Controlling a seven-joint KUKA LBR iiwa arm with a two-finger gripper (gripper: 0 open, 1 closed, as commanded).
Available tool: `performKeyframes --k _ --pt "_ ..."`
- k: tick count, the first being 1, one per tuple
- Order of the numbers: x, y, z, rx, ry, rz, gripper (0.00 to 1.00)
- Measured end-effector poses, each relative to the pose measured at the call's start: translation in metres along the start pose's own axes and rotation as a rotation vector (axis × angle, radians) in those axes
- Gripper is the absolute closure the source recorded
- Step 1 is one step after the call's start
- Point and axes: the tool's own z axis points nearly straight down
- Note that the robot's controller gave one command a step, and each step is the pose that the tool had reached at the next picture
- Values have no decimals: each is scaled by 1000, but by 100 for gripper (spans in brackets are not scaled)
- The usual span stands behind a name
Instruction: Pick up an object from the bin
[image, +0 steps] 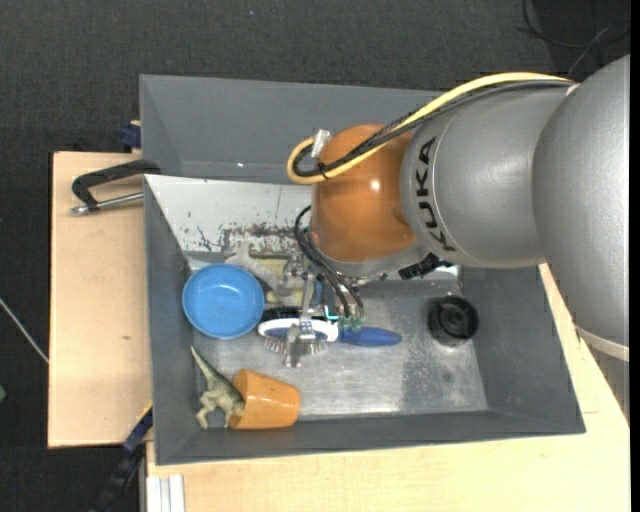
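Camera view puts the hand (300, 338) over a blue-handled brush (372, 337), just right of a blue bowl (222, 300); wide or narrow, I cannot tell.

A single camera fixed above the bin, looking steeply down into it from close, tilted slightly sideways.

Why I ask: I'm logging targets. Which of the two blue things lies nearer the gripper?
The blue-handled brush, lying beside the gripper mid-bin; the round blue bowl sits farther off toward the view's left.
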Motion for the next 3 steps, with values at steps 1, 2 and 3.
performKeyframes --k 1,2,3 --pt "-8 -40 49 -8 -14 229 0" --pt "-11 -40 47 -10 -23 230 100" --pt "5 -50 -71 -5 -19 227 100"
